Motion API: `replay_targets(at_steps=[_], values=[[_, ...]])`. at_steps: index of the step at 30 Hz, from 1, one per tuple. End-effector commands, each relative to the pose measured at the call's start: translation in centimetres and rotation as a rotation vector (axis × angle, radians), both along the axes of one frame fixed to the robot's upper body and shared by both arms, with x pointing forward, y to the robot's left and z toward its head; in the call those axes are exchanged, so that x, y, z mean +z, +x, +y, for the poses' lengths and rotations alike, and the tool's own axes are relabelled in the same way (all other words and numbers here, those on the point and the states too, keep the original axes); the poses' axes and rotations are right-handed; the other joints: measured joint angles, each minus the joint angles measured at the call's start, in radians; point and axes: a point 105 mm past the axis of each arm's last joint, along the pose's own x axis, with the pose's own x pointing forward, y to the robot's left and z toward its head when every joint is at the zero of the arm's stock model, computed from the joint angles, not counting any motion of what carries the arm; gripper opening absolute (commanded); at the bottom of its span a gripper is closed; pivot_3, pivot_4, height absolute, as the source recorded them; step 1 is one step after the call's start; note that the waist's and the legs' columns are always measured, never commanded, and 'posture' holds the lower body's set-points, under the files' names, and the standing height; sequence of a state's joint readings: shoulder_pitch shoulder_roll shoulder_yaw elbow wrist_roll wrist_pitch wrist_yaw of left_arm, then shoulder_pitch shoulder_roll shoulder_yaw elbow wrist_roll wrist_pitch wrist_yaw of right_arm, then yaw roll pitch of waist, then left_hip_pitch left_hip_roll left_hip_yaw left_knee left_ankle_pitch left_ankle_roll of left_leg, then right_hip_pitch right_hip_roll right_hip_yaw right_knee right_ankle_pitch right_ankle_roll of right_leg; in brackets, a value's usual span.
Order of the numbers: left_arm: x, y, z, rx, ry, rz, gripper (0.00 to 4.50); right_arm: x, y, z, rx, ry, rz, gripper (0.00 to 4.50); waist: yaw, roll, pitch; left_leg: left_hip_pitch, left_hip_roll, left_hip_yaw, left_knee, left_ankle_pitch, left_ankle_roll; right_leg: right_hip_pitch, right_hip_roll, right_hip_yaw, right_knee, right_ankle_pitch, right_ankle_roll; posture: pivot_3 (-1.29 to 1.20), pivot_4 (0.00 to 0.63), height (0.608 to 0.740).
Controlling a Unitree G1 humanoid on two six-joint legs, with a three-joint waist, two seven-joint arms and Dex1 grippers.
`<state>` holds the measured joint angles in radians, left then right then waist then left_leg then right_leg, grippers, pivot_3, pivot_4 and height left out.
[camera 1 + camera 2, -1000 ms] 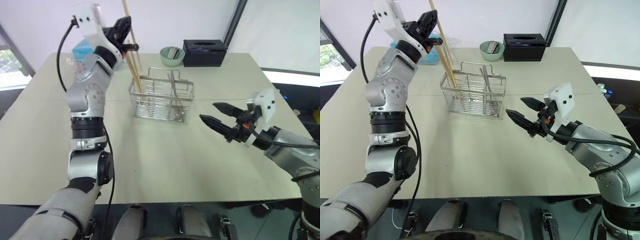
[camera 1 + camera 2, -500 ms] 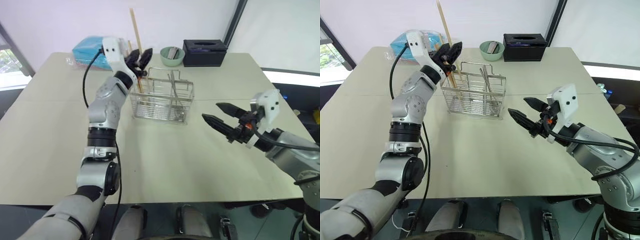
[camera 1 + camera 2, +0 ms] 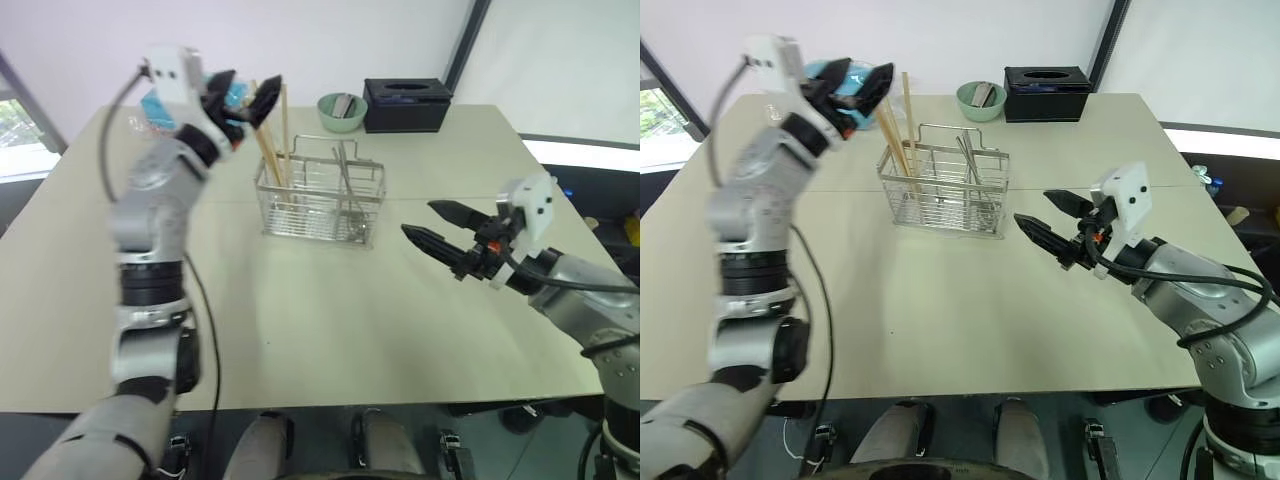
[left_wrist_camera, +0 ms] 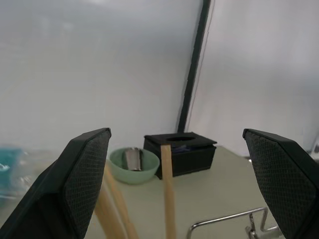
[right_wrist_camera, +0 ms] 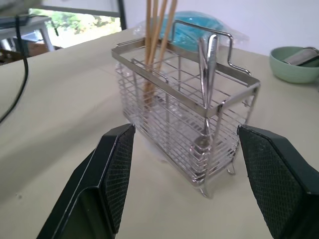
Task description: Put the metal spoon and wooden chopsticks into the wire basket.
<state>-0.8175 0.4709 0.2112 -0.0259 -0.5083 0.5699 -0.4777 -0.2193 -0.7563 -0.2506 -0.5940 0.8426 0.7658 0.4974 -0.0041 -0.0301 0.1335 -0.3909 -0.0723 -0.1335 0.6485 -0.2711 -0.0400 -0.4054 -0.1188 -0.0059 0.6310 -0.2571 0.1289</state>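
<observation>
The wire basket point(image 3: 320, 205) stands mid-table, toward the far side. The wooden chopsticks point(image 3: 272, 145) lean upright in its left end, their tops sticking out well above the rim. The metal spoon point(image 5: 207, 84) stands in the basket's right end, bowl down. My left gripper point(image 3: 243, 92) hovers open just left of the chopstick tops, and its fingers point(image 4: 84, 179) touch neither stick. My right gripper point(image 3: 417, 218) is open and holds nothing, a little to the right of the basket and pointing at it.
A green bowl point(image 3: 344, 111) and a black tissue box point(image 3: 408, 104) sit at the table's far edge behind the basket. A blue packet point(image 5: 192, 20) lies at the far left. Bare tabletop point(image 3: 300, 320) spreads in front of the basket.
The left gripper has opened and let go of the chopsticks, which now stand in the basket. It has drawn back to the left. The right arm has stayed put.
</observation>
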Motion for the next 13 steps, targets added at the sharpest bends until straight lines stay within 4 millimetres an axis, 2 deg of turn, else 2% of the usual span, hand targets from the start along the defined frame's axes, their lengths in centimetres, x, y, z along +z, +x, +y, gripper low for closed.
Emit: replay_targets(at_steps=[1,4,7,13], values=[[0.2,-4.2,0.8,-0.139,0.22,-0.014,4.48,1.3,-0.1,0.4,0.082,-0.041,-0.071,3.38,-0.006,0.001,0.0,0.0,0.0,-0.001,0.0,0.0,0.0,0.0,0.0,0.0,0.0,0.0,0.0,0.0,0.15,0.654],[-1.4,-6.9,2.1,-0.195,0.412,0.037,4.48,1.6,0.1,0.5,0.139,-0.067,-0.084,3.38,-0.005,0.002,0.001,0.001,0.0,0.0,0.0,0.0,0.0,0.001,-0.001,0.0,0.0,0.0,0.0,0.0,0.15,0.654],[-2.3,-9.1,3.6,-0.221,0.517,0.091,4.48,2.0,0.8,0.5,0.18,-0.081,-0.097,3.38,-0.006,0.002,0.002,0.0,0.001,-0.001,0.001,0.0,0.0,0.002,-0.001,0.0,-0.001,-0.002,-0.004,0.0,0.15,0.654],[-2.0,-9.6,5.5,-0.133,0.524,0.126,4.48,2.5,2.2,0.7,0.208,-0.097,-0.131,3.38,0.008,0.002,0.002,0.0,0.001,-0.001,0.001,0.0,0.0,0.002,-0.001,0.0,-0.001,-0.002,-0.005,0.0,0.15,0.654]])
